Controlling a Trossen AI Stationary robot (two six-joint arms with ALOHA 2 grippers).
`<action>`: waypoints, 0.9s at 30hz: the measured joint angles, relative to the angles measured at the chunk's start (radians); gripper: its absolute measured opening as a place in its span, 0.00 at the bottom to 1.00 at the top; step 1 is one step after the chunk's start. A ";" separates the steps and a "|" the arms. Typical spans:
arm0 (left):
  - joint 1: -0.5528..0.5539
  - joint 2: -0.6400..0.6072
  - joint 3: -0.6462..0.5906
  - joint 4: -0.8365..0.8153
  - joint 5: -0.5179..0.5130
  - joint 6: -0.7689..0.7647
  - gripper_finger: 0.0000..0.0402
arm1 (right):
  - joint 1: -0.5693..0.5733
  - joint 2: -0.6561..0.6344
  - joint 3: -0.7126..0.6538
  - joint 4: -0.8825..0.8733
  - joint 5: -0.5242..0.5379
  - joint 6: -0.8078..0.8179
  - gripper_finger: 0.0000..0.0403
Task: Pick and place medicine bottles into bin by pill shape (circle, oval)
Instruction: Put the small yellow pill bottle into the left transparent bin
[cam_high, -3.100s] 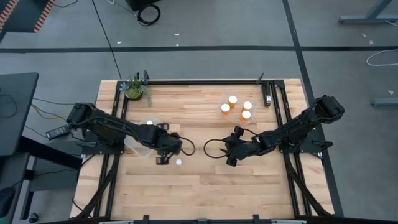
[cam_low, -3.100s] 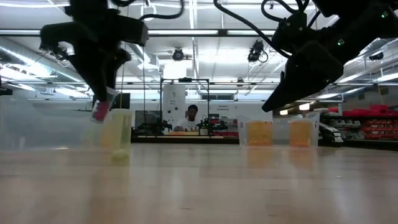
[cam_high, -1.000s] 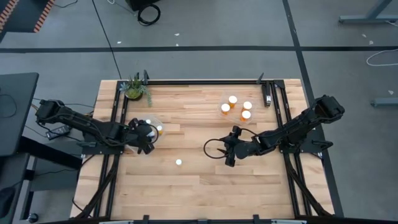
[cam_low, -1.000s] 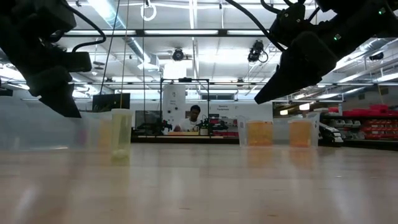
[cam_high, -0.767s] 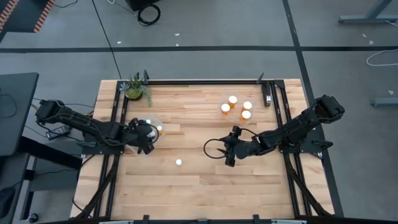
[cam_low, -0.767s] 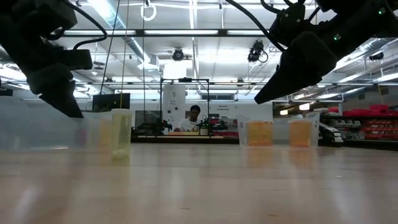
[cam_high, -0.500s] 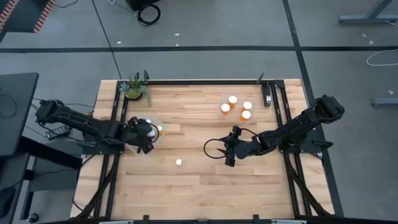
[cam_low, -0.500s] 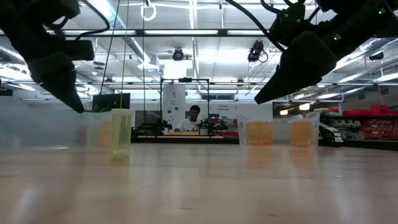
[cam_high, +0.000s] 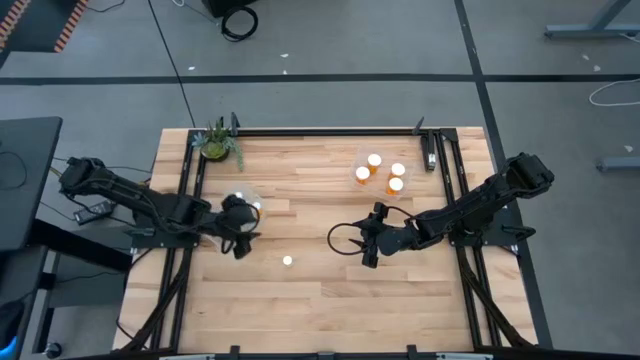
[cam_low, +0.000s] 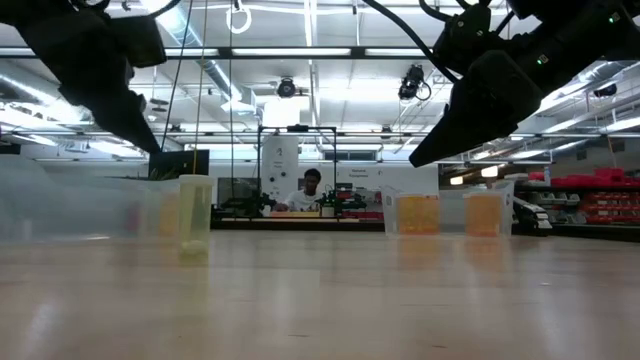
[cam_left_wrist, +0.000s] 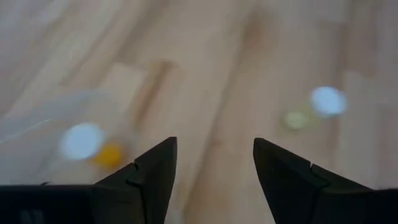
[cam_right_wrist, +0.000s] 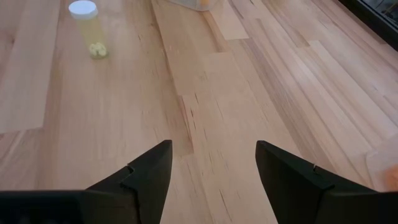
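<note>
**Lone bottle stands between the two claws, closer to the left**

One bottle (cam_high: 287, 261) upright on bare wood, white cap up, apart from everything else. Clear body with pale yellow-green pills at the bottom, as seen from the right wrist (cam_right_wrist: 87, 25); too small to tell the pill shape.

Left claw (cam_high: 241, 247) just beside the left bin (cam_high: 243, 194), fingers spread, nothing between them. From it, the bottle lies toward the table's middle and a little toward the front edge; in the left wrist view the cap (cam_left_wrist: 327, 100) sits ahead and off to one side of the gap, not in line. Inside the left bin, more than one capped bottle (cam_left_wrist: 87, 142).

Right claw (cam_high: 365, 245) hanging above the table near its middle, fingers apart, empty. Bottle farther off from this side, so the left arm looks the nearer one.

Standing axis vertical: a level approach with fingers either side of the body seems the fit, after swinging to centre it.

Four orange bottles (cam_high: 374, 160) already in the right bin (cam_high: 358, 155) at the back.
</note>
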 joint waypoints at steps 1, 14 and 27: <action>-0.014 0.011 0.000 0.022 0.009 0.002 0.55 | 0.000 0.000 0.000 0.001 0.000 0.000 0.59; -0.131 0.271 0.064 0.195 0.086 0.060 0.55 | 0.000 0.000 0.000 0.007 0.000 0.000 0.59; -0.151 0.500 0.241 0.165 0.086 0.177 0.66 | 0.000 0.000 0.000 0.008 0.000 -0.002 0.59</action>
